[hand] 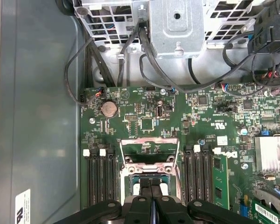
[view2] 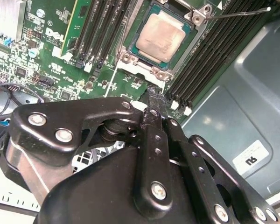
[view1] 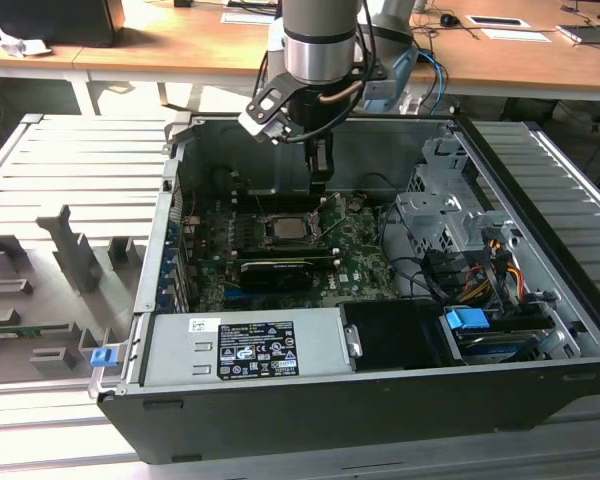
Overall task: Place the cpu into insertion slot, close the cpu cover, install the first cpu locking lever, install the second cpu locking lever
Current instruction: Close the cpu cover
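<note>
One cpu (view2: pixel 164 37); one cpu cover (view2: pixel 141 65); one pincer (view2: pixel 155 95); one motherboard (view2: pixel 102 81)

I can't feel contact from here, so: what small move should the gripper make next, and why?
Probably edge the shut black gripper toward the raised cpu cover and press it down. The pale silver square cpu is seated, yet the grey metal frame cover beside it stands open.

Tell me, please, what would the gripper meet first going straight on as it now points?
Most likely the rim of the cpu cover beside the cpu; the shut gripper points down at that edge. Depth is unclear, so possibly the motherboard alongside.
</note>
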You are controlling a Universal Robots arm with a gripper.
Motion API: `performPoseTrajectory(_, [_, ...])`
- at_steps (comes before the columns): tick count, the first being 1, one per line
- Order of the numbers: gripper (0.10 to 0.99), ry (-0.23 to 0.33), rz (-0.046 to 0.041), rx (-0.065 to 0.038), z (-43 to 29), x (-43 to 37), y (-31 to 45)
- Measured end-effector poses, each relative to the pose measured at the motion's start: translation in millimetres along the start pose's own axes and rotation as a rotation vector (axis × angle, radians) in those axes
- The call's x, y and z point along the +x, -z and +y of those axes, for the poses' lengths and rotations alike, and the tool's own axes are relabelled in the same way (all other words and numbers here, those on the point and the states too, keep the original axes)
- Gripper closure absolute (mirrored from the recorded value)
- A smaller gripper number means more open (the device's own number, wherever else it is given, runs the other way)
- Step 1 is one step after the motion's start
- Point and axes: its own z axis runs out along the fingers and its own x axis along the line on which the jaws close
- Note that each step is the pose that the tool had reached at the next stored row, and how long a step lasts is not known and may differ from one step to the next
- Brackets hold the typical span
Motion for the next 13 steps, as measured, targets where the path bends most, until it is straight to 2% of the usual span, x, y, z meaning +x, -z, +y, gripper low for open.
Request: performPoseTrajectory(13, [0.98,0.0,0.0,0.0,3.6,0.3,1.2])
